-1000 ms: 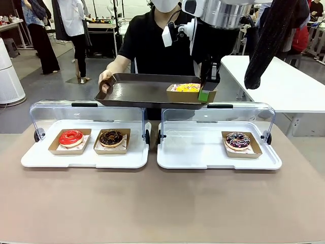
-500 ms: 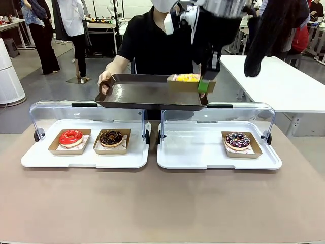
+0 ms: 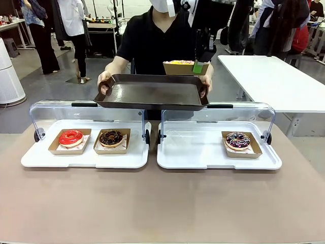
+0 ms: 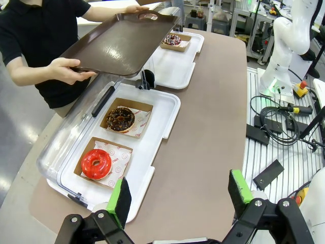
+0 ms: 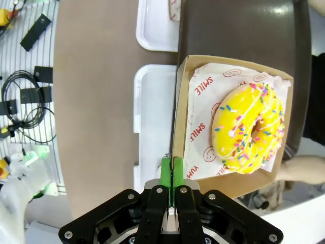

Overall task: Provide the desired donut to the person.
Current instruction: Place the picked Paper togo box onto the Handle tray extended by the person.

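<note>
Brown table (image 3: 162, 203), three donuts (image 3: 110, 138), right pincer (image 5: 171, 168) clenching one yellow-donut box (image 3: 179, 69), left pincer (image 4: 180, 192) released

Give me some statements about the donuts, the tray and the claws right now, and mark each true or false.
The right claw is shut on the cardboard box of the yellow donut. True.
The left claw grips the red donut. False: it is open, holding nothing.
The person holds the dark tray off the table. True.
The left display case holds three donuts. False: two, the red donut and a chocolate donut.
</note>
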Controlling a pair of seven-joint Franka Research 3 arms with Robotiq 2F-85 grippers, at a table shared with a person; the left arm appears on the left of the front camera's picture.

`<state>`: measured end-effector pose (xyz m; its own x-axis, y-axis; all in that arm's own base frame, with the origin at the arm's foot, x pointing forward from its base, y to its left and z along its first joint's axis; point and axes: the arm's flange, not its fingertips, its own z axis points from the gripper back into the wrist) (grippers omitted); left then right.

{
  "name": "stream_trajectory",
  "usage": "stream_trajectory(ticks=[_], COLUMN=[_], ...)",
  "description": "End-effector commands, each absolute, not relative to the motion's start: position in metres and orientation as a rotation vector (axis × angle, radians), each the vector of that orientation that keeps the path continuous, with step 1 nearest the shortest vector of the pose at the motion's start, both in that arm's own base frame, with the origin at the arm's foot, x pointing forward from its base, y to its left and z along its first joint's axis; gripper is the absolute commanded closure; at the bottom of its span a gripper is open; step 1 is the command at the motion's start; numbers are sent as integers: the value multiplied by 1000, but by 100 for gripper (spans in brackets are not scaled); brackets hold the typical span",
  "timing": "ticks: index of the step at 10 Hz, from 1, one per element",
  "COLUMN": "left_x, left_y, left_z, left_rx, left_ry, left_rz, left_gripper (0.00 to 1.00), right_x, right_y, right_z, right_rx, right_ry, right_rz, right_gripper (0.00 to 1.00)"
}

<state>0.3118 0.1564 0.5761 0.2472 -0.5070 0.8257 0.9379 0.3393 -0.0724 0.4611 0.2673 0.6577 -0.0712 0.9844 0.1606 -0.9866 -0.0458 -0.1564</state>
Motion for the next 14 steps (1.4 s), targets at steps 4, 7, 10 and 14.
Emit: stream_trajectory(ticks=[4, 7, 10, 14], left_x=[312, 312, 312, 312], left_y=[158, 158, 158, 158], left_z=[577, 577, 577, 577], left_rx=[-658, -658, -658, -658], left_ry=[-824, -824, -824, -824], left_rz=[-1093, -1093, -1093, -1093], left_gripper=[0, 0, 0, 0], right_x=[521, 550, 563, 572], right_y=[271, 277, 277, 277], right_z=[638, 622, 607, 588], right_rx=[110, 132, 135, 159], right_ry=[-234, -187, -157, -122], right_rz=[1643, 1630, 1596, 1584], right_gripper=[98, 98, 98, 98])
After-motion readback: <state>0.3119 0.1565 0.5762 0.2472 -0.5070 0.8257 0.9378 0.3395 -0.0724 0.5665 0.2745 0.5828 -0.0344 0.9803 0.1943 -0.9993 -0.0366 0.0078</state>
